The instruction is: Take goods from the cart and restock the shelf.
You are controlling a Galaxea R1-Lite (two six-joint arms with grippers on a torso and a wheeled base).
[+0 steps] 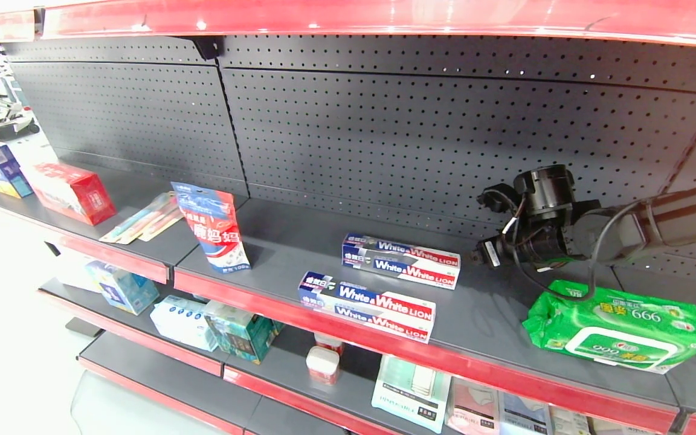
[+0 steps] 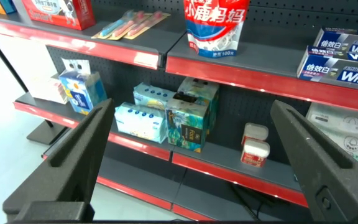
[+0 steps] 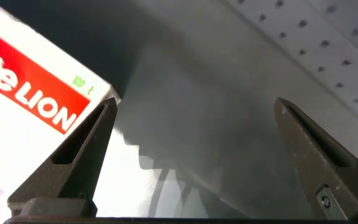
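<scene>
Grey shelf (image 1: 299, 241) with two toothpaste boxes (image 1: 400, 260)

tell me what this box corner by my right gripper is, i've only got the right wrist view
Observer: It is the right end of the rear toothpaste box, one of two lying on the shelf. Your right gripper is open just past that end.
Operator: anything on the other side i could bump
Observer: Yes, a green wipes pack lies flat to the gripper's right, near the shelf's front edge.
</scene>
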